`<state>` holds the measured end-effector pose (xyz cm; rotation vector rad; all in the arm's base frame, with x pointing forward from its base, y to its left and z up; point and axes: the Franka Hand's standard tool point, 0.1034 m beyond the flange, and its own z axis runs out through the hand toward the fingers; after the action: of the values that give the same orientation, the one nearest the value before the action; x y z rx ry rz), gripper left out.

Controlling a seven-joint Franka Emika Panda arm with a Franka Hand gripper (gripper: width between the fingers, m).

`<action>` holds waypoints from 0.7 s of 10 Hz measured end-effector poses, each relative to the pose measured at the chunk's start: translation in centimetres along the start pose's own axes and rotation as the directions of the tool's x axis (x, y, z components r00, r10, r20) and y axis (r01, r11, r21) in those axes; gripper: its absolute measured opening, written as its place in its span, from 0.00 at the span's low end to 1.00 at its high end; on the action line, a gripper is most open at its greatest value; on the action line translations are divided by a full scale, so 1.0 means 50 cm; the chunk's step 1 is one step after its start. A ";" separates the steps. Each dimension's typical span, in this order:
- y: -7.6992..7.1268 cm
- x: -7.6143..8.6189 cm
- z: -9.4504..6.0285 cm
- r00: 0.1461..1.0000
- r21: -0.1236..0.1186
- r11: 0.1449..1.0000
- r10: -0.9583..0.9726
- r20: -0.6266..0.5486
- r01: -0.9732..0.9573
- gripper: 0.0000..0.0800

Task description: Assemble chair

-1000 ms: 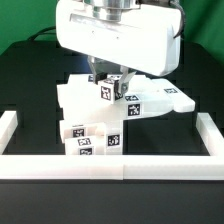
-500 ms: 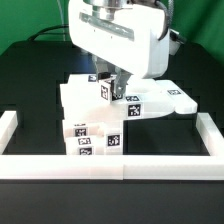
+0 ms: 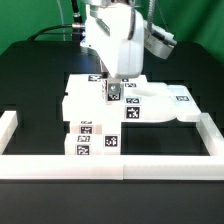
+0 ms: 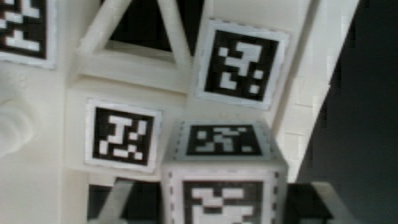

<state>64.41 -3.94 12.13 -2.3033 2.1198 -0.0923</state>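
The chair is a cluster of matte-white tagged parts in the middle of the black table. A flat slab (image 3: 155, 102) lies toward the exterior view's right, and a blocky stack (image 3: 92, 140) stands at the front. My gripper (image 3: 113, 96) points straight down over the cluster and is shut on a small upright tagged block (image 3: 113, 93). In the wrist view the block (image 4: 222, 192) sits between my gripper's dark fingers (image 4: 111, 203). Tagged frame bars (image 4: 238, 62) lie beyond it. The block's lower end is hidden.
A low white border wall (image 3: 110, 166) runs along the front, with side walls at the exterior view's left (image 3: 8, 125) and right (image 3: 212, 130). The bulky white arm wrist (image 3: 118, 35) hangs over the rear of the parts.
The hand has turned about its vertical axis, showing a narrower side now. The block stays between the fingers. The chair parts have turned a little.
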 end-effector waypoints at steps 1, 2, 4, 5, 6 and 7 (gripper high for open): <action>0.000 -0.001 0.000 0.998 0.000 0.998 0.059 0.000 -0.059 0.36; -0.001 -0.002 0.000 0.995 0.001 0.995 0.098 0.001 -0.098 0.36; -0.002 -0.004 -0.002 0.979 0.001 0.979 0.202 0.002 -0.202 0.36; -0.002 -0.005 -0.002 0.963 0.000 0.963 0.269 0.004 -0.269 0.36; -0.003 -0.006 -0.001 0.961 0.001 0.961 0.276 0.004 -0.276 0.36; -0.002 -0.006 -0.001 0.963 0.001 0.963 0.268 0.004 -0.268 0.49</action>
<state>64.50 -3.62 12.16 -1.9880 2.4034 -0.0856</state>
